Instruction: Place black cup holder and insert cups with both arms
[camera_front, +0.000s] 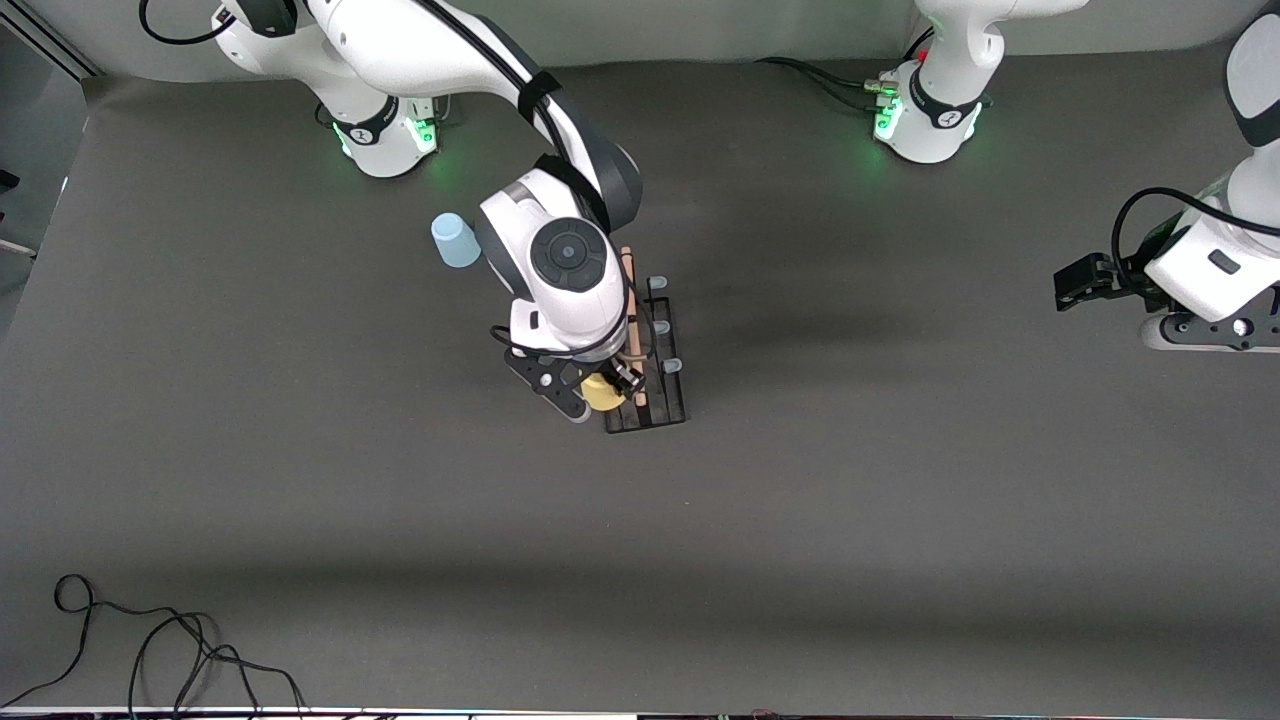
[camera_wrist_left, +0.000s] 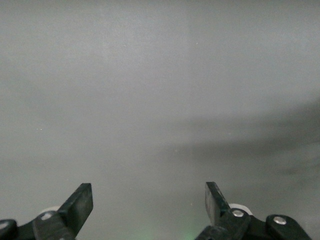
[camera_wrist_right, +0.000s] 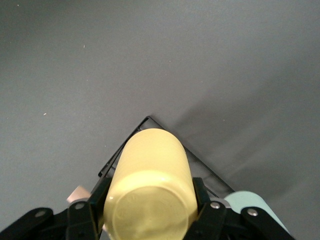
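Because the rack is already standing on the surface (camera_front: 300, 520), the work at hand looks to be loading cups onto it, nearest things first.

Black cup holder (camera_front: 662, 405): it is sitting upright mid-surface, its near end closest to the front camera, its wooden rod handle (camera_front: 632, 300) running along the top and away toward the robots' bases; three grey-blue peg tips on the side toward the left arm's end are standing bare.

Yellow cup (camera_front: 603, 392): the right end effector (camera_front: 600, 392) is clenching it by its sides over the near end of the holder, bottom toward the wrist camera and mouth facing away, likely so the open mouth can slide over a peg.

Right end effector, wrist view (camera_wrist_right: 150, 207): its fingers are pressing both flanks of the yellow cup (camera_wrist_right: 150, 190), with a corner of the holder's base (camera_wrist_right: 150, 120) showing past it.

Pale green cup (camera_wrist_right: 257, 205): only its edge is showing in the right wrist view, close beside the yellow one; whether it is sitting on a peg cannot be told.

Light blue cup (camera_front: 455, 240): it is standing on the surface, farther from the front camera than the holder and toward the right arm's end, not yet picked up.

Left end effector (camera_front: 1085, 283): it is waiting over bare surface at the left arm's end, well apart from the holder; in its wrist view (camera_wrist_left: 149, 205) the fingers are spread and holding nothing.
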